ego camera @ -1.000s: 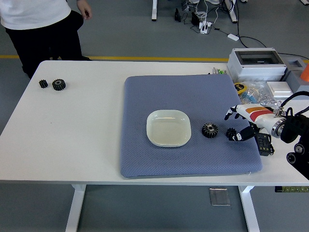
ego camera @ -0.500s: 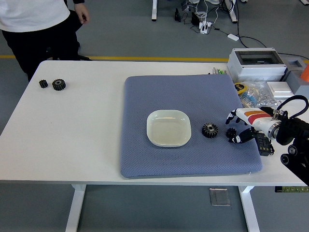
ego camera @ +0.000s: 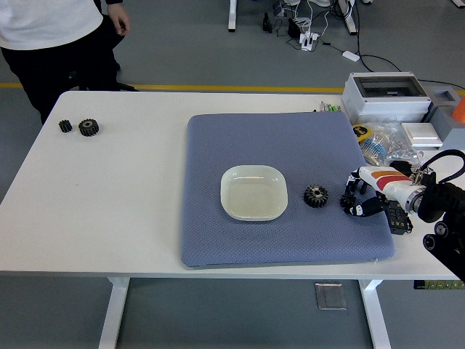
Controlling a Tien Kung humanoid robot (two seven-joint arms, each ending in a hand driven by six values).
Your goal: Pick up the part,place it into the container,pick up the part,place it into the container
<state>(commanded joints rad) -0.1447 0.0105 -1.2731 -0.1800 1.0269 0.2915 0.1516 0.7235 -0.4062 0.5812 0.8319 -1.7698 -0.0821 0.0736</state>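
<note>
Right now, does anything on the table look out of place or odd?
Two black gears sit at the table's far left corner, away from the blue mat where the dish and the other gears lie. Nothing looks spilled or damaged.

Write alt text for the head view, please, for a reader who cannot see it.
The right hand closes around a small gear on a blue mat, beside a larger gear and an empty dish.

head view | high, robot's side | faces forward-down | whole white table in frame
</note>
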